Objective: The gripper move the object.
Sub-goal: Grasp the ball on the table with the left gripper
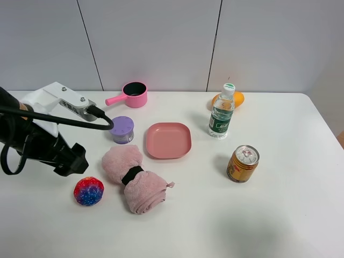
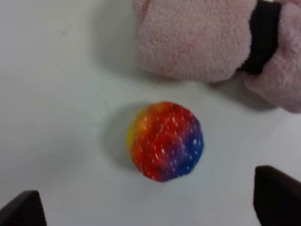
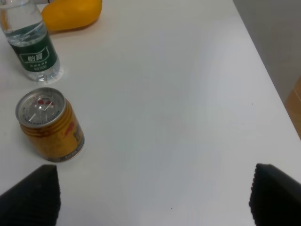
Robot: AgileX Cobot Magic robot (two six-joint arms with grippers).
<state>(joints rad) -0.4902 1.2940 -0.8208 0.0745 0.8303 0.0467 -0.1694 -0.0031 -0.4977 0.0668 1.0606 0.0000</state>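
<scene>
With the left gripper (image 1: 77, 159) hanging spread wide and empty above the bumpy ball (image 1: 88, 191), which lay on the table (image 1: 269, 215) at the high view's lower left near the pink towel roll (image 1: 134, 180), an off-centre close could have squirted the ball away or snagged the towel.

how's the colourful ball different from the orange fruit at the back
Colour: the ball is mottled red, blue, purple and yellow; the orange fruit is plain orange-yellow.
Shape: the ball is round; the orange fruit looks longer in the right wrist view.
Place: the ball sits front left beside the pink towel; the orange fruit sits at the back, partly behind the water bottle.
Both rest on the white table.
</scene>
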